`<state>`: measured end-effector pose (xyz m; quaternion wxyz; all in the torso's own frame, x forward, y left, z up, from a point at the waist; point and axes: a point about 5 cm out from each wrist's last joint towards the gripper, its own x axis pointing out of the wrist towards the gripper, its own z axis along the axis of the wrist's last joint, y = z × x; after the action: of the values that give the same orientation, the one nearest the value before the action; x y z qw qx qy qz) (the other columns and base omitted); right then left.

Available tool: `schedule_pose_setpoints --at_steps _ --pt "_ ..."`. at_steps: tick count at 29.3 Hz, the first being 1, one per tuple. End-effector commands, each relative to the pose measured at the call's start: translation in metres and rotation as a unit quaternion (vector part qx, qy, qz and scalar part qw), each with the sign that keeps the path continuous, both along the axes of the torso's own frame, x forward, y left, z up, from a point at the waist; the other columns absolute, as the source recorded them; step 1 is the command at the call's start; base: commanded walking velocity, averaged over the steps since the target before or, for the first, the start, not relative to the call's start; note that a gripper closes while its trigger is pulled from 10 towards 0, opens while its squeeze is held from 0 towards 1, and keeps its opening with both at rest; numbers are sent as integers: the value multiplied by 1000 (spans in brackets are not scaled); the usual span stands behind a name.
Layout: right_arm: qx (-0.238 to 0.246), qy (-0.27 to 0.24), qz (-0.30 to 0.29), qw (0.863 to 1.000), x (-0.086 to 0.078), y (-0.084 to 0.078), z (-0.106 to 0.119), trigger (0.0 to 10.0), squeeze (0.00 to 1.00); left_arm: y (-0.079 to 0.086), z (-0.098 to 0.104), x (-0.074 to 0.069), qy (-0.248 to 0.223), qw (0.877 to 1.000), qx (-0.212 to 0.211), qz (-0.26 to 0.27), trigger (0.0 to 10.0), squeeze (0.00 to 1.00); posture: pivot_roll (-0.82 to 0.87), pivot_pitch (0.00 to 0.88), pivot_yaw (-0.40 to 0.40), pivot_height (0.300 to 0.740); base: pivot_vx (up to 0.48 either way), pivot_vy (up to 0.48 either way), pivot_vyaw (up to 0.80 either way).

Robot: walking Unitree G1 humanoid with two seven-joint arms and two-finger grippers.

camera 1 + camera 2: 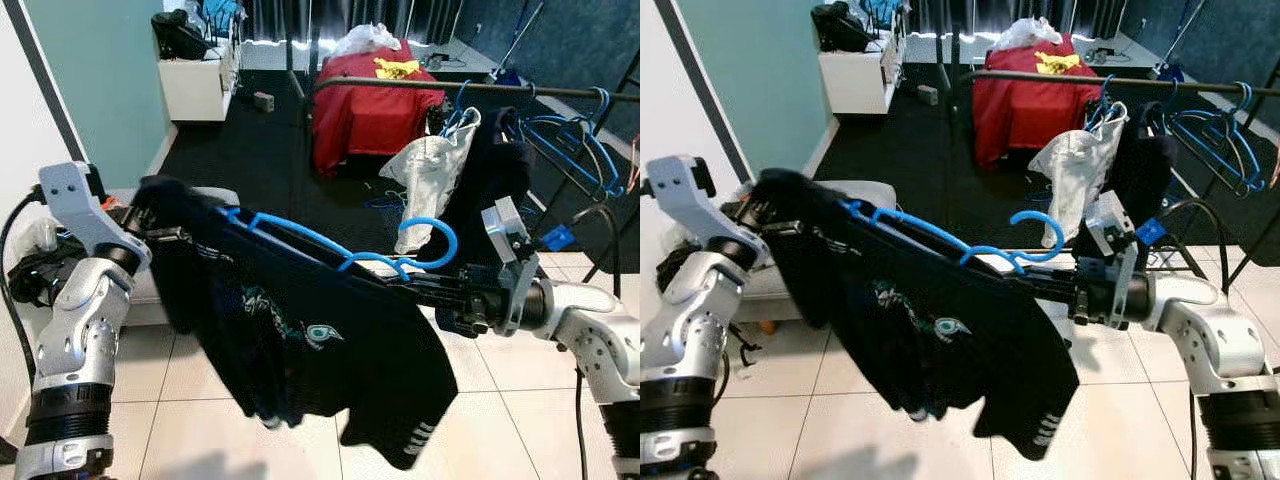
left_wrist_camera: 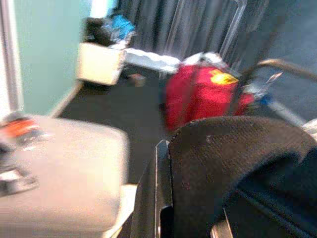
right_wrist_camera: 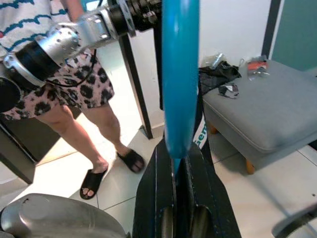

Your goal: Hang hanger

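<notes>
A blue hanger [image 1: 330, 247] carrying a black garment [image 1: 300, 335] is held between the two arms, in front of the robot and above the tiled floor [image 1: 500, 410]. The right gripper [image 1: 400, 287] is clamped on the hanger just below its hook – in the right wrist view the blue shaft [image 3: 179, 74] is seen pinched between the closed fingers [image 3: 148, 198]. The hook [image 1: 432, 245] is turned upward and is not on the rail.

The left gripper [image 1: 150, 222] is at the opposite shoulder of the garment, buried in the black cloth; whether its fingers are closed cannot be told. In the left wrist view one finger [image 2: 151, 198] is seen beside the black fabric [image 2: 237, 168], blurred.

Beyond the hanger a dark clothes rail [image 1: 470, 88] is seen, with a white garment [image 1: 432, 175], a dark garment [image 1: 490, 170] and several empty blue hangers [image 1: 580, 140] hung on it. A red-covered piece of furniture [image 1: 370, 105] stands behind the rail – on dark carpet. A grey ottoman [image 3: 267, 114] is seen near the robot's left side. A person's legs in black sandals [image 3: 106, 168] are seen in the right wrist view.
</notes>
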<state>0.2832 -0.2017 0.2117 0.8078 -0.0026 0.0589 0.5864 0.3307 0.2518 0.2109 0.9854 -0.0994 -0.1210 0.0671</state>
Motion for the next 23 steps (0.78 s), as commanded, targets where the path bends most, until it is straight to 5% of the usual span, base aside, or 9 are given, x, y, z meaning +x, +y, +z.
schedule_pose_setpoints --at_steps 1,5,13,17,21,23 --pt "-17 19 -6 1000 -4 -9 -4 10000 0 31 8 -8 -13 996 10 87 0 0 -93 0 -26 740 0 0 0" --pt "-20 24 -1 1000 -6 -10 -4 10000 0 30 3 -8 1 995 28 93 510 0 -91 0 -29 740 0 0 0" --pt "31 -41 -44 998 6 -10 14 10000 0 6 -19 -2 51 995 79 34 0 0 -89 0 -27 740 0 0 0" --pt "131 -136 -137 972 25 -11 43 10000 0 -57 -28 -12 35 980 75 -181 0 0 -89 0 -26 740 0 0 0" --pt "158 -140 -144 967 26 -9 46 10000 0 -84 -23 -23 7 961 74 -267 0 0 -88 0 -28 740 0 0 0" --pt "152 -134 -144 969 27 -4 41 10000 0 -107 -18 -32 -14 940 68 -335 0 0 -87 0 -28 740 0 0 0"
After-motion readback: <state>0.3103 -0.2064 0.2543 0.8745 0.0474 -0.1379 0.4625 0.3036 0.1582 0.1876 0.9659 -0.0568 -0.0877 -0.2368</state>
